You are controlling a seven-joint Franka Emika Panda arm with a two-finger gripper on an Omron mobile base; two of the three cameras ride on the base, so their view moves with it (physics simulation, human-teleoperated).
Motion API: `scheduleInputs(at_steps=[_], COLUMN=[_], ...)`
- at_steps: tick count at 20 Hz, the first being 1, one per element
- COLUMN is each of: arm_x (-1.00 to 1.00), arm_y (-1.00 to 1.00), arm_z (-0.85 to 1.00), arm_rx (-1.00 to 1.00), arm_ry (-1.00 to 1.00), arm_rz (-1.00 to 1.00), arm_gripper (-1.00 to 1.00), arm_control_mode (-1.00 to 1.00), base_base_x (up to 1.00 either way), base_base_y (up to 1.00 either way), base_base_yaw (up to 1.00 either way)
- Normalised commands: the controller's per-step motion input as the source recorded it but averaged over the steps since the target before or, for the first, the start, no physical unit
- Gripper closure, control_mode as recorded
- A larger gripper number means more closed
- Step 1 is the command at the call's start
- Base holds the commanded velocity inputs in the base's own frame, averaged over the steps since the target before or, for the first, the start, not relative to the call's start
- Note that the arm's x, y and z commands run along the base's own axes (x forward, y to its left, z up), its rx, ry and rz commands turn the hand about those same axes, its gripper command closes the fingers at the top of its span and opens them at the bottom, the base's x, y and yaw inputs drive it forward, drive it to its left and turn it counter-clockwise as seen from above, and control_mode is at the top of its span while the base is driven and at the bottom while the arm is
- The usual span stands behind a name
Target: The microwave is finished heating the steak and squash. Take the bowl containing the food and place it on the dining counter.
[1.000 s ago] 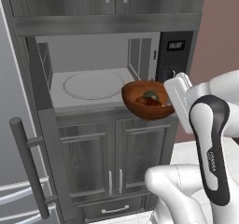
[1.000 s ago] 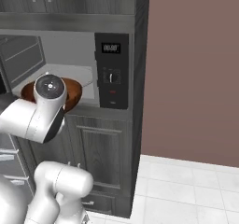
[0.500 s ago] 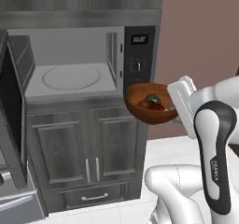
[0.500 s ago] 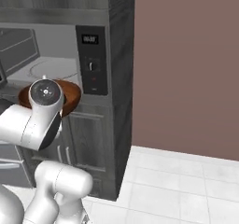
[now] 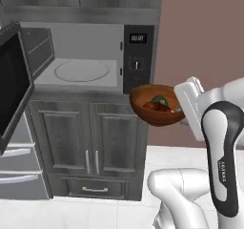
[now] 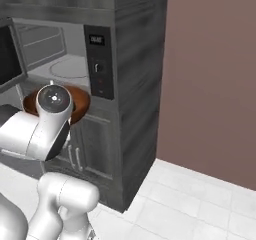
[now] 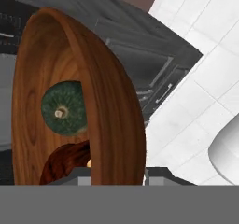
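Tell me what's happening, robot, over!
Gripper clamped on the bowl rim. Steak and squash inside, bowl out of the microwave, held in the air. Microwave door open. Dining counter not in sight.

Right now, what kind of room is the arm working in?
Most likely a simulated home kitchen: a built-in microwave with its door open, dark grey cabinets below it, and white tiled floor. The gripper holds a bowl of food.
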Motion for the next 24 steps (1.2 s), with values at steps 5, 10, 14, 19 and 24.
scheduleInputs(at_steps=[5,10,14,19,24], arm_x=[0.0,0.0,0.0,0.0,0.0], arm_y=[0.0,0.0,0.0,0.0,0.0], arm_z=[0.0,0.0,0.0,0.0,0.0], arm_rx=[0.0,0.0,0.0,0.0,0.0], arm_ry=[0.0,0.0,0.0,0.0,0.0], arm_rz=[0.0,0.0,0.0,0.0,0.0], arm_gripper=[1.0,1.0,1.0,1.0,1.0], arm_control_mode=[1.0,1.0,1.0,1.0,1.0], base_base_x=[-0.17,-0.13,-0.1,0.0,0.08], base_base_y=[-0.13,-0.07,-0.01,0.02,0.31], base_base_yaw=[0.83,0.91,0.88,0.79,0.61])
